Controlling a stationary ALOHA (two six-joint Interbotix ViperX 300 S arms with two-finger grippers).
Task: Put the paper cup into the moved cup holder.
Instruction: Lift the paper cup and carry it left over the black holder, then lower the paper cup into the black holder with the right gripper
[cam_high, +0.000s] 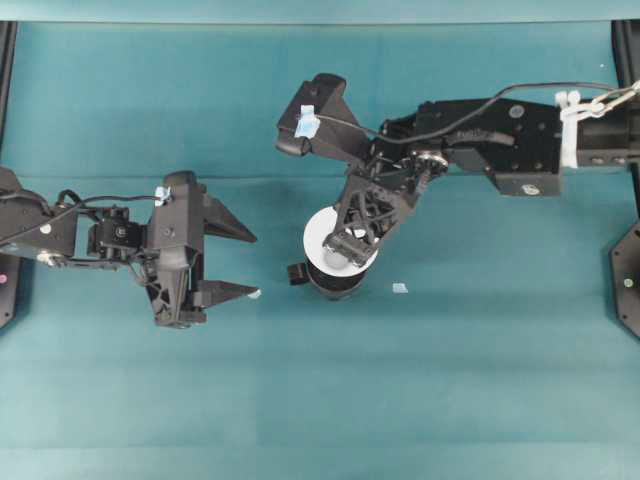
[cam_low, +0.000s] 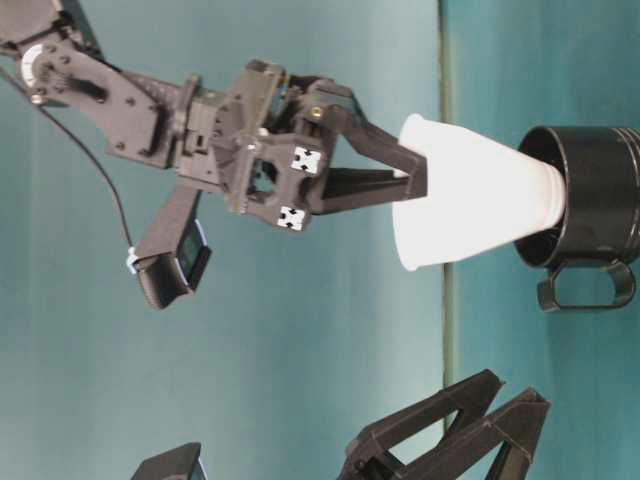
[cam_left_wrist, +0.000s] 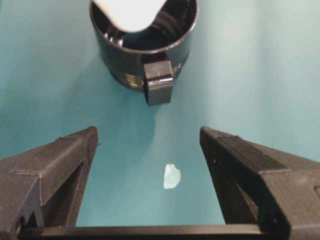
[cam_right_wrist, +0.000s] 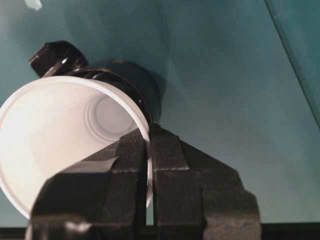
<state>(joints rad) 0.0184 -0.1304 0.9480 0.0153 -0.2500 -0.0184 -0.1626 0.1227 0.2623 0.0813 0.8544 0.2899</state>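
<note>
The white paper cup (cam_high: 320, 238) hangs over the black cup holder (cam_high: 335, 285), and its narrow base sits in the holder's mouth (cam_low: 590, 200). My right gripper (cam_right_wrist: 149, 135) is shut on the cup's rim, one finger inside the cup (cam_right_wrist: 60, 135) and one outside. The cup (cam_low: 470, 195) leans slightly off the holder's axis. The holder's small handle (cam_left_wrist: 159, 85) points toward my left gripper (cam_left_wrist: 148, 132). That gripper stands open a short way off, with nothing between its fingers. In the left wrist view the cup base (cam_left_wrist: 131, 12) shows inside the holder (cam_left_wrist: 145, 50).
A small pale scrap (cam_left_wrist: 172, 176) lies on the teal table cloth between the left fingers. Another scrap (cam_high: 400, 288) lies to the right of the holder. Black frame posts (cam_high: 628, 270) stand at the table's left and right edges.
</note>
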